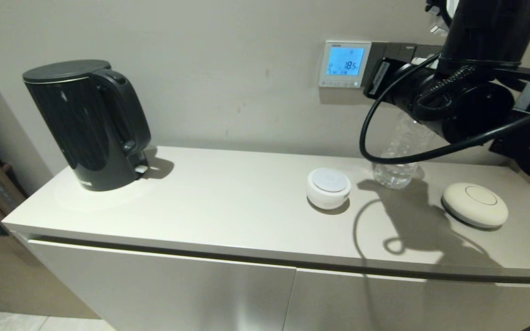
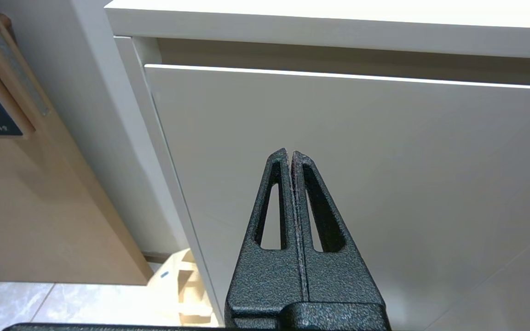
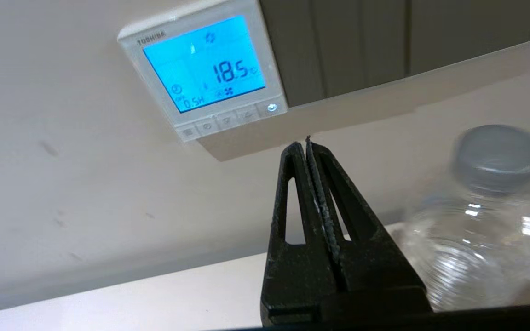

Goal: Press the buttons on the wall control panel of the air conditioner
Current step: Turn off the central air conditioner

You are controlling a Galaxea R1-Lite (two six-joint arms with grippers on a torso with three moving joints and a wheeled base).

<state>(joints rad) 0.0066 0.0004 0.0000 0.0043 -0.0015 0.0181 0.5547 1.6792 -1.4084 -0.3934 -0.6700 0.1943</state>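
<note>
The air conditioner's wall control panel is a small white-framed square on the wall, its screen glowing blue and reading 18.5. In the right wrist view the panel shows a row of pale buttons along its lower edge; the row also shows in the head view. My right gripper is shut and empty. Its tip is just below the panel's lower corner by the power button, apart from the panel. My left gripper is shut and empty, parked low in front of the cabinet door.
Dark grey switch plates adjoin the panel. A clear water bottle stands on the counter under my right arm. Also on the counter are a white round puck, a beige disc and a black kettle.
</note>
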